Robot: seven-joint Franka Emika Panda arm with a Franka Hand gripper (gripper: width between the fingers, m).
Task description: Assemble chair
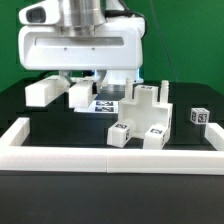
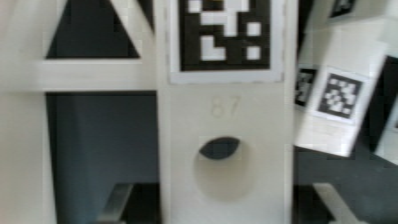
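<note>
Four chunky matte white plastic chair pieces (image 1: pixel 148 118) are in view: one block (image 1: pixel 40 92) far left, long axis left-right; one held in the gripper above the black surface; one notched stack centre-right, notches up; one tagged cube (image 1: pixel 198 117) right. The end effector (image 1: pixel 95 82) is closed narrowly on a white holed bar (image 2: pixel 214 110).

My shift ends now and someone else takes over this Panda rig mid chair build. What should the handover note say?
The gripper is shut, low over the table. A white piece with a round hole fills the wrist view, and the gripper holds it.
Parts: the notched block is at the exterior view's right, with the small tagged cube beyond it. The plain block is at the left and the holed white piece is held up in the gripper. All are behind the barrier wall.
Done: unclear; no joins are visible.
Left: the pieces are apart, so no chair stands yet.
</note>
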